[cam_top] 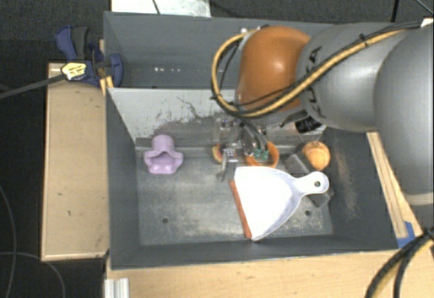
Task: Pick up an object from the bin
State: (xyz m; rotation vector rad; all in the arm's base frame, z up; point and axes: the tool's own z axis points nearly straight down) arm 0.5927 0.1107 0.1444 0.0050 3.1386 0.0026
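The claw (229, 157) hangs low just past the middle of the bin (169, 218) toward 12 o'clock, right over a small orange thing (272, 152) at the foot of the back slope, likely the piece it means to pick; whether the claw is apart or together cannot be told. A white dustpan with an orange edge (268, 201) lies flat just at 5 o'clock of it, close enough to crowd a grasp. A tan round thing (316, 154) at 3 o'clock and a lilac toy (163, 156) at 9 o'clock lie apart from it.

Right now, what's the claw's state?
Claw: cannot be told; it is low in the bin, next to the white dustpan.
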